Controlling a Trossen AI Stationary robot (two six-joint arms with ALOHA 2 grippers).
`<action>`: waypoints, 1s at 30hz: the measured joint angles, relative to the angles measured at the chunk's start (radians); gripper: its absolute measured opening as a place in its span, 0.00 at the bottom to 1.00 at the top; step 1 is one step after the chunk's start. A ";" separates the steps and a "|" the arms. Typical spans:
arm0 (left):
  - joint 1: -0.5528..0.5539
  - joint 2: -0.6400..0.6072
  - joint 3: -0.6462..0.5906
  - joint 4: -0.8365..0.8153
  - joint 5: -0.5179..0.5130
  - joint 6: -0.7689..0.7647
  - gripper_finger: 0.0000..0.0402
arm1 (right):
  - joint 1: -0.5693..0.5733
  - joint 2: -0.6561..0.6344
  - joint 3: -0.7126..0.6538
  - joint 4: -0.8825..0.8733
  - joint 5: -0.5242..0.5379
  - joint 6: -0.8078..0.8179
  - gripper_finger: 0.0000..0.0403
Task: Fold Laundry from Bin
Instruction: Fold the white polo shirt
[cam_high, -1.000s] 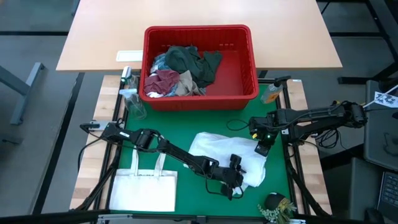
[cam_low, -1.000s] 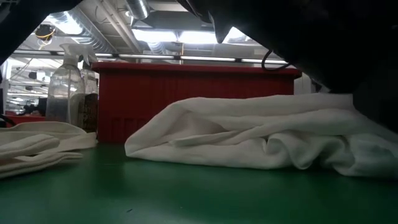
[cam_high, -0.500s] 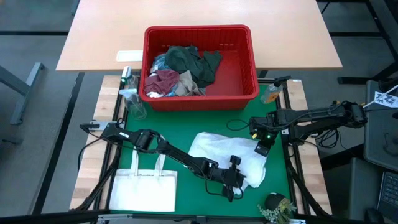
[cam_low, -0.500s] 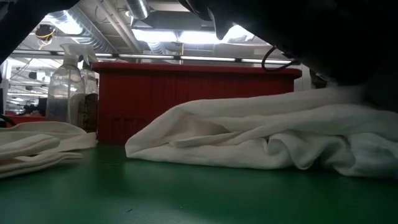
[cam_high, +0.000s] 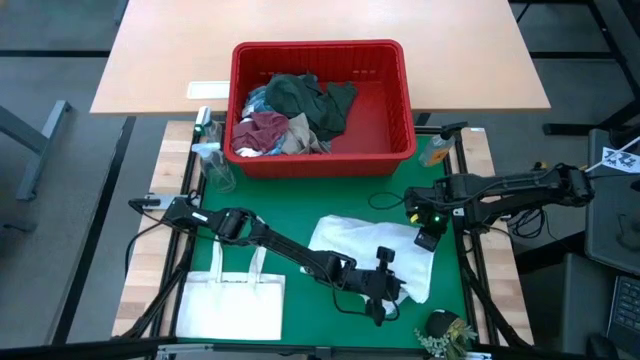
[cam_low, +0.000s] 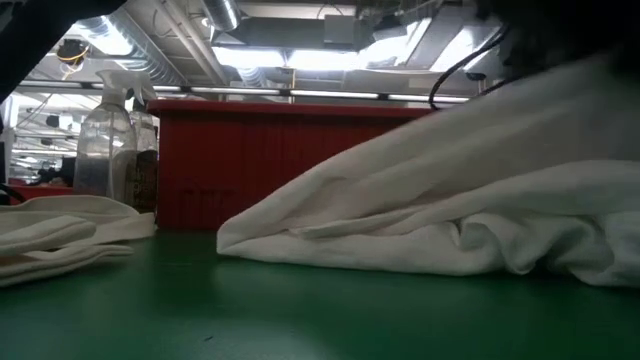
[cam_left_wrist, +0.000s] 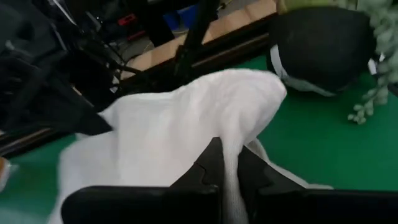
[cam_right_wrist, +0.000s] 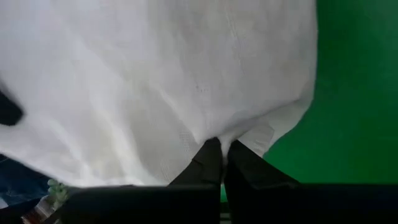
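Observation:
A white garment (cam_high: 362, 245) lies crumpled on the green mat (cam_high: 290, 215), in front of the red bin (cam_high: 320, 46). In the bin, dark green (cam_high: 312, 100), maroon (cam_high: 262, 130) and other laundry is piled at its left end. My left gripper (cam_high: 388, 290) is shut on the garment's near side. My right gripper (cam_high: 427, 238) is shut on its right side. In the low view the garment (cam_low: 450, 200) rises toward the right, its lower folds resting on the mat. My left gripper pinches a raised ridge of the white cloth (cam_left_wrist: 234, 134) between its two fingers, coming from the table's left and slanting a little down. The cloth there is lifted off the mat; the rest trails down onto it. One layer or several, I cannot tell. My right gripper pinches the white garment near its right edge (cam_right_wrist: 217, 134) between its two fingers, slanting down from the table's right. The cloth puckers toward the fingertips. The garment spreads away from them and lies on the mat.
A flat white tote bag (cam_high: 235, 305) lies at the mat's near left. Spray bottles (cam_high: 210, 150) stand left of the bin, and a small orange object (cam_high: 437, 150) lies to its right. A dark pot with a plant (cam_high: 440, 328) sits near the mat's near right corner.
My left gripper has shut on the garment's near side and risen with it. In the low view the garment's right part now stands much higher, while its left folds have stayed on the mat and drawn slightly toward the right.

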 joint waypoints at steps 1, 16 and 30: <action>0.000 -0.001 0.020 -0.038 0.000 0.000 0.00 | 0.000 -0.014 0.000 -0.009 -0.007 0.010 0.01; -0.035 -0.007 0.158 -0.246 0.042 -0.039 0.00 | 0.000 -0.176 0.000 -0.016 -0.178 0.248 0.01; -0.054 -0.059 0.157 -0.311 0.084 -0.100 0.00 | 0.000 -0.172 0.000 -0.002 -0.284 0.332 0.01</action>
